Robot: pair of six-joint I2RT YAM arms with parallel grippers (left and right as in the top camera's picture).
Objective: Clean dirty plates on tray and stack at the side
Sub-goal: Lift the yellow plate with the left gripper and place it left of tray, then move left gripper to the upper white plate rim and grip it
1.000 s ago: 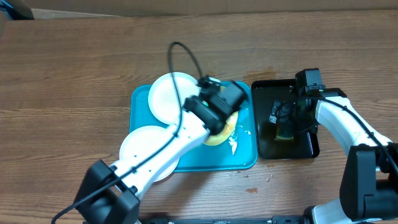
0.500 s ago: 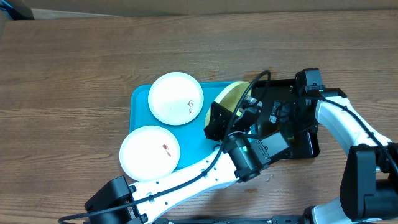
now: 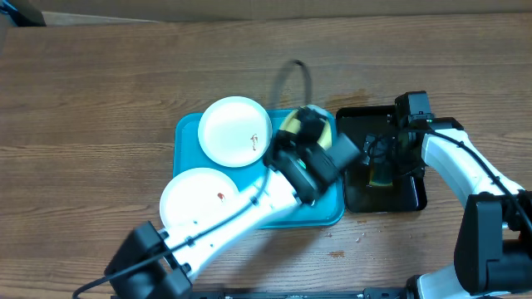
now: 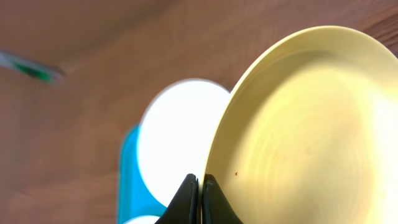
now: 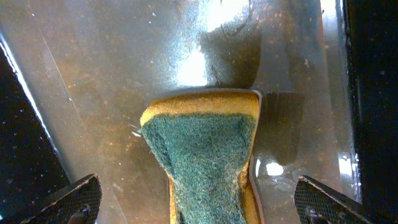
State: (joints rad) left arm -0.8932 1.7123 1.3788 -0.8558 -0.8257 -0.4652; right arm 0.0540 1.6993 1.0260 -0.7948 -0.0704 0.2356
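Observation:
My left gripper [image 4: 200,185] is shut on the rim of the lime-green plate [image 4: 305,124], which is lifted and held on edge. Seen from overhead, that gripper [image 3: 306,133] hangs over the right end of the turquoise tray [image 3: 186,137], and only slivers of the lime plate [image 3: 288,124] show around it. Two white plates lie flat: one [image 3: 235,131] on the tray with a small smear, the other [image 3: 199,203] at the tray's front-left corner with a red smear. My right gripper [image 5: 198,196] stands open astride a green-and-yellow sponge [image 5: 202,146], its fingers clear of it.
A black tray [image 3: 411,195] with a wet floor sits right of the turquoise one and holds the sponge [image 3: 381,177]. Small white and brown specks lie on the wooden table [image 3: 100,100] in front of both trays. The left arm's cable loops above the tray.
The left arm, still gripping the lime plate, swung toward the front right half a second ago and is now back over the tray's right end. The right arm has not moved.

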